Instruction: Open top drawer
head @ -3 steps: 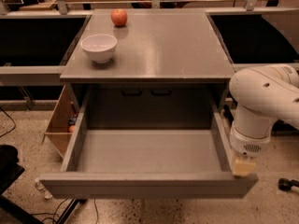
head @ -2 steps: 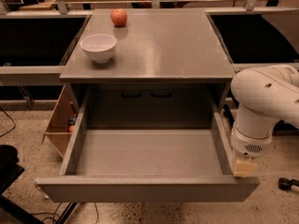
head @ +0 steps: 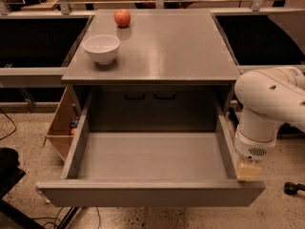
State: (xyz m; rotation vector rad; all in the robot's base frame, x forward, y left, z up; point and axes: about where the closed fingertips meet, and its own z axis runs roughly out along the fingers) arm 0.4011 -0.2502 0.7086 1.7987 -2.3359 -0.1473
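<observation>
The top drawer [head: 147,194] is a wide matte-grey drawer with a plain flat front. It stands pulled far out of the grey cabinet [head: 157,46], and its deep grey box interior [head: 152,154] holds nothing. My white arm [head: 269,109] reaches down at the drawer's right side. My gripper [head: 249,170] is at the drawer's front right corner, with a cream-coloured tip against the right wall just behind the front panel.
A white bowl [head: 101,48] and a red apple [head: 122,17] sit on the cabinet top. A light wooden box [head: 61,125] stands on the floor left of the cabinet. Dark cables [head: 9,123] lie on the speckled floor. A small dark object [head: 293,188] lies at the right.
The drawer front has slid a little further out toward the camera. The arm has barely moved.
</observation>
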